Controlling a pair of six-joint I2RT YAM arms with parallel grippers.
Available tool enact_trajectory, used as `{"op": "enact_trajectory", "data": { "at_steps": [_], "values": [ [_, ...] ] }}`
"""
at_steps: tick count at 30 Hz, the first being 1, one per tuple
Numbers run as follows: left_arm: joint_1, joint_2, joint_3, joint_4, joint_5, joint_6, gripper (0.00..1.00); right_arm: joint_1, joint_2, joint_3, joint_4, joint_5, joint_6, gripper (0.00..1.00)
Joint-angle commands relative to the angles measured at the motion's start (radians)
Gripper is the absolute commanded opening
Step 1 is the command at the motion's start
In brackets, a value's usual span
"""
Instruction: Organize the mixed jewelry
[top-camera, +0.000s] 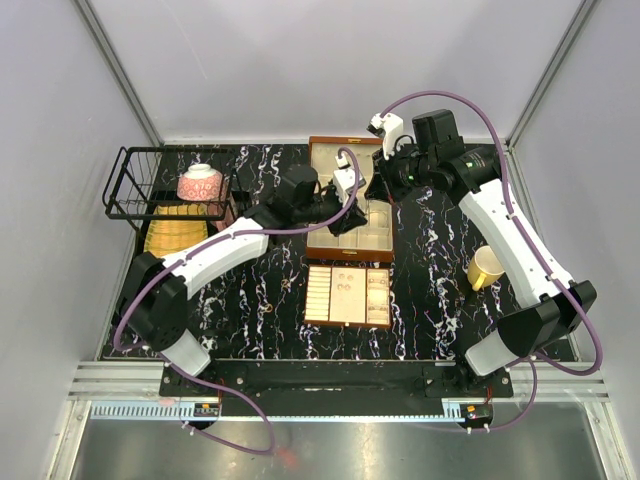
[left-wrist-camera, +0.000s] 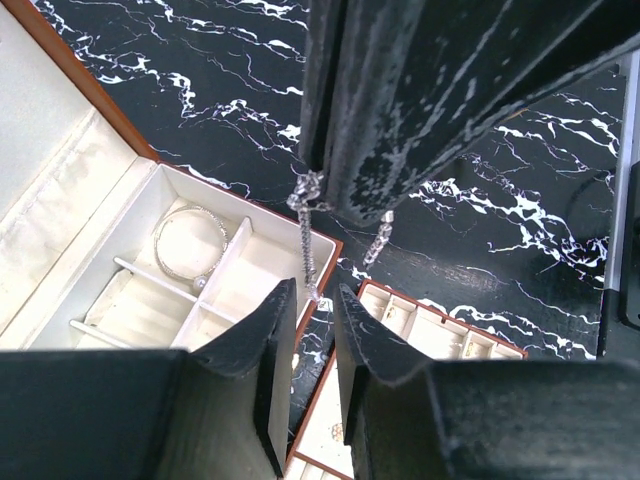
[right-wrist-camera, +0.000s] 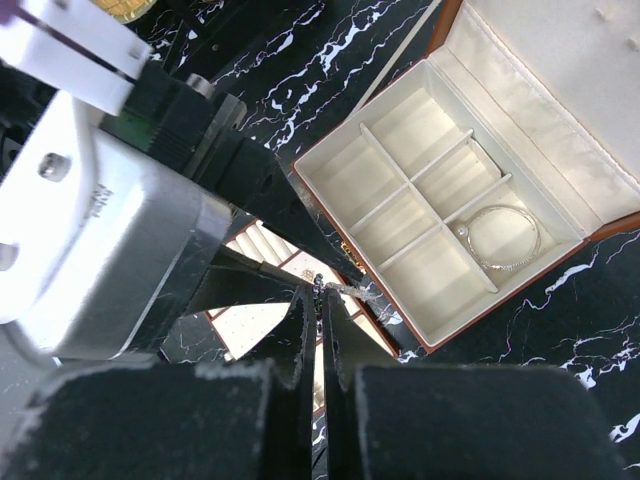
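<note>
Chain: a fine silvery chain (left-wrist-camera: 306, 245) hangs in mid-air over the front edge of the brown box (right-wrist-camera: 395, 135). It is bunched at the top, with one long strand and one short strand dangling.
Right gripper: the right gripper (right-wrist-camera: 318, 300) has its fingers pressed together, pinching the chain at the bunched top.
Left gripper: the left gripper (left-wrist-camera: 315, 295) sits just beneath, its jaws narrow with a small gap. The long strand's lower end is at the mouth of that gap, and I cannot tell whether it touches.
Bangle: a pale bangle (left-wrist-camera: 190, 255) lies flat in an end compartment of the box, in the row next to the open lid.
Around: a lift-out tray (top-camera: 347, 295) lies on the black marble table (top-camera: 430, 250) just in front of the box. A yellow cup (top-camera: 487, 267) stands by the right arm. A wire basket (top-camera: 125, 185) with a bowl (top-camera: 200, 182) in it sits far left.
In the way: the left gripper's body hides most of the tray from the right wrist camera.
Count: one chain, one bangle, one box with six compartments, one tray, one cup, one basket, one bowl.
</note>
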Motion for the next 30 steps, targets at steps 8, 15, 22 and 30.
{"op": "enact_trajectory", "data": {
  "at_steps": [8, 15, 22, 30],
  "values": [
    [-0.004, 0.039, 0.072, 0.034, 0.028, 0.007, 0.18, 0.008, -0.006, 0.003, 0.040, -0.020, 0.008, 0.00],
    [-0.004, 0.045, 0.074, 0.032, 0.032, 0.007, 0.12, 0.008, -0.006, -0.006, 0.043, -0.020, 0.008, 0.00],
    [-0.004, 0.043, 0.077, 0.026, 0.034, 0.010, 0.06, 0.008, -0.012, -0.014, 0.043, -0.009, 0.004, 0.00],
    [-0.004, 0.040, 0.063, 0.026, 0.031, 0.018, 0.00, 0.008, -0.024, -0.021, 0.043, 0.009, -0.007, 0.00]
  ]
}}
